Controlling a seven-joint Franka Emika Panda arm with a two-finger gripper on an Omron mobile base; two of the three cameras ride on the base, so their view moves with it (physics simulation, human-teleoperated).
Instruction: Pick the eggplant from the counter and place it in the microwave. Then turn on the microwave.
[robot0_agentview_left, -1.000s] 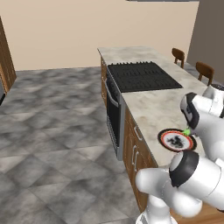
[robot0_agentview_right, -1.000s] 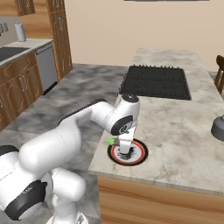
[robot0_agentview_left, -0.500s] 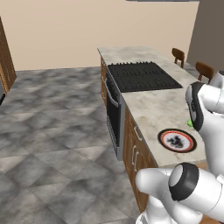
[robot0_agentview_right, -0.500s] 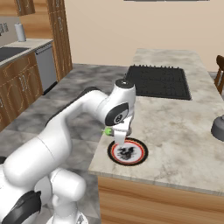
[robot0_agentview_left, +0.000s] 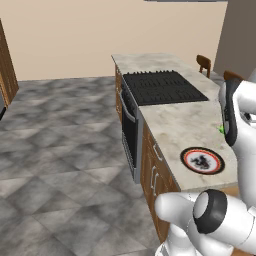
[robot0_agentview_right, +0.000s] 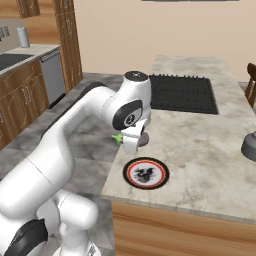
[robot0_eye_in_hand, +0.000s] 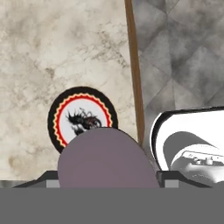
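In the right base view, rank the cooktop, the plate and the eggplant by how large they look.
1. cooktop, largest, though farthest.
2. plate.
3. eggplant, smallest; mostly hidden by the hand holding it, so its full size is unsure.

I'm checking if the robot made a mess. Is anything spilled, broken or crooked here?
Nothing stands out. The plate lies flat on the counter near its edge, and nothing is spilled around it. The gripper holds the eggplant in the air above the counter, which fits the job.

Grey tile floor (robot0_agentview_left: 60, 150), beige wall (robot0_agentview_left: 75, 35), wood cabinets (robot0_agentview_right: 20, 95) w/ sink at left.
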